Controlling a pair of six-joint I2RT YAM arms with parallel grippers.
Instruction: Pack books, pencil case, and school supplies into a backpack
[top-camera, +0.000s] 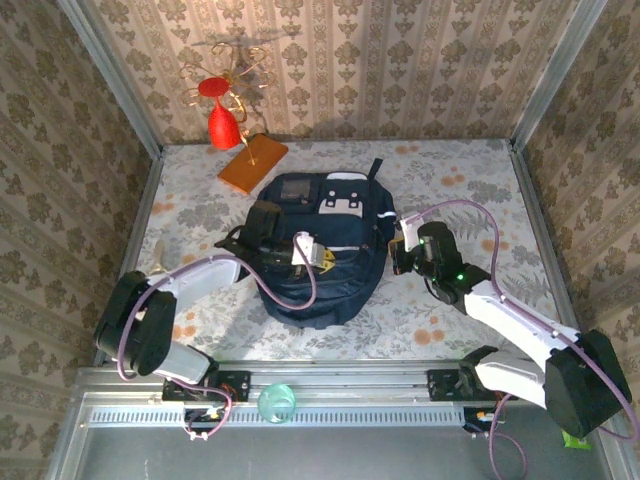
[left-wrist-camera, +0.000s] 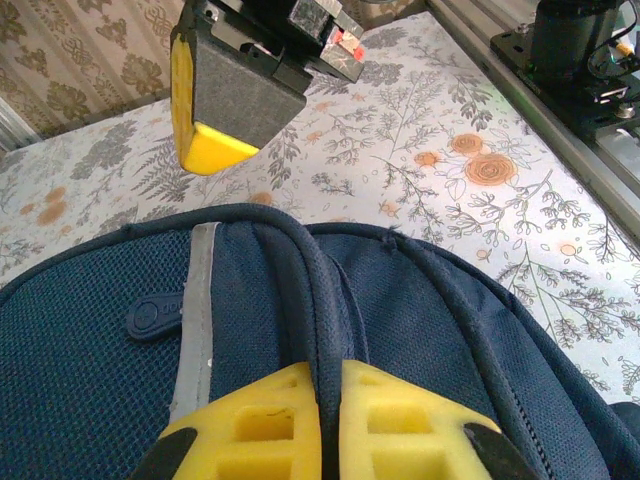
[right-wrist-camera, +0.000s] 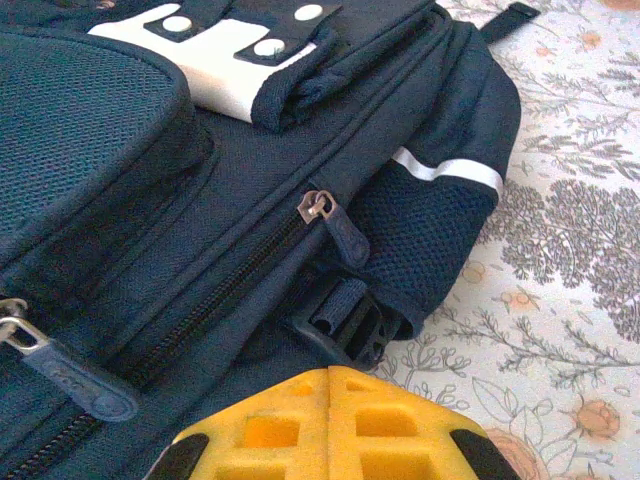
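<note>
Here, left tool (left-wrist-camera: 322, 390) pinches a backpack (top-camera: 345, 278) seam — right tool (right-wrist-camera: 328, 390) closed, empty; orange slab (top-camera: 252, 163) behind.

patterned wallpaper walls (top-camera: 400, 60) surround a floral tablecloth (top-camera: 200, 215).

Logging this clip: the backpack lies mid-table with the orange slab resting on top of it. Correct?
No. The backpack does lie mid-table, but the orange slab rests on the table beyond its far left corner, not on it; the top external view shows this.
</note>
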